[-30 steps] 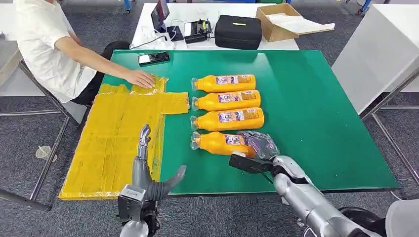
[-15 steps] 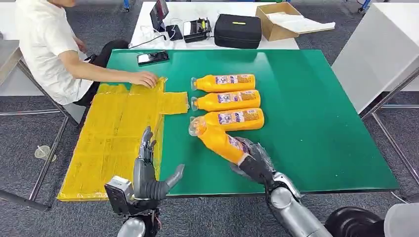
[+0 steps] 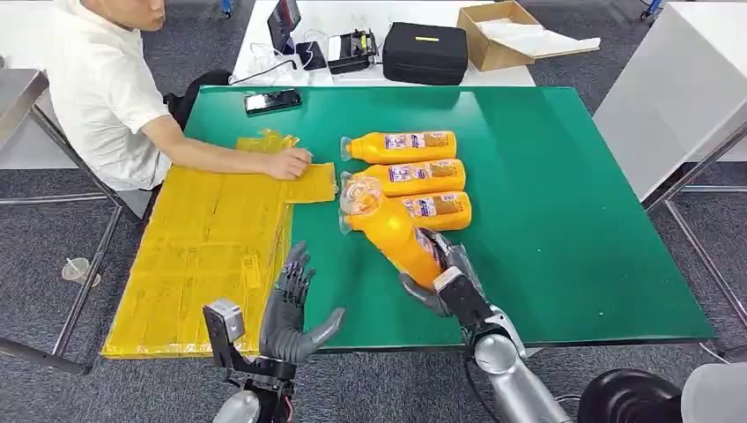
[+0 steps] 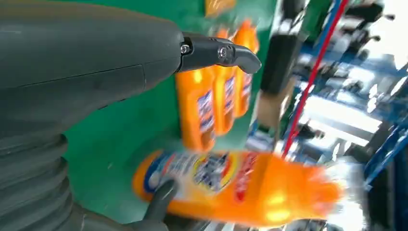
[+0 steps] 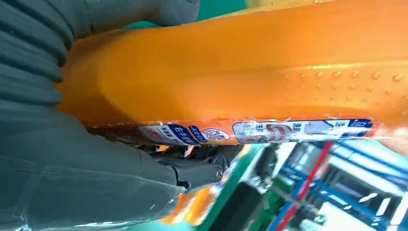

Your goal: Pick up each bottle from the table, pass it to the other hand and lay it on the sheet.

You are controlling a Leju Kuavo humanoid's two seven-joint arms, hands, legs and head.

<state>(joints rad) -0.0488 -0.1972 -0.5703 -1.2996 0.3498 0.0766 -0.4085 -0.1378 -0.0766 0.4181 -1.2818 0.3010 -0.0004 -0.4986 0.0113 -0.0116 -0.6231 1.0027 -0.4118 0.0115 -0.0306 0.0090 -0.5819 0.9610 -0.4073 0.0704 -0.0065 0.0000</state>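
My right hand (image 3: pixel 443 276) grips an orange bottle (image 3: pixel 396 232) by its base and holds it raised and tilted, cap (image 3: pixel 360 196) away from me and to the left; the same held bottle (image 5: pixel 250 72) lies across the right wrist view. Three more orange bottles (image 3: pixel 401 146) lie side by side on the green table (image 3: pixel 564 211). My left hand (image 3: pixel 291 308) stands open at the table's near edge, fingers apart, beside the yellow sheet (image 3: pixel 211 247). In the left wrist view the held bottle (image 4: pixel 240 187) shows blurred beyond my left hand (image 4: pixel 72 96).
A person (image 3: pixel 97 88) sits at the far left with a hand (image 3: pixel 289 163) pressing on the sheet's far corner. A phone (image 3: pixel 273 102) lies on the table's far edge. Behind it, a white table (image 3: pixel 370 26) carries a black case (image 3: pixel 425 55) and a cardboard box (image 3: pixel 498 35).
My right hand lifted the nearest bottle off the table and swung its cap up and left. My left hand lowered a little and stayed open. The person's hand slid right along the sheet.
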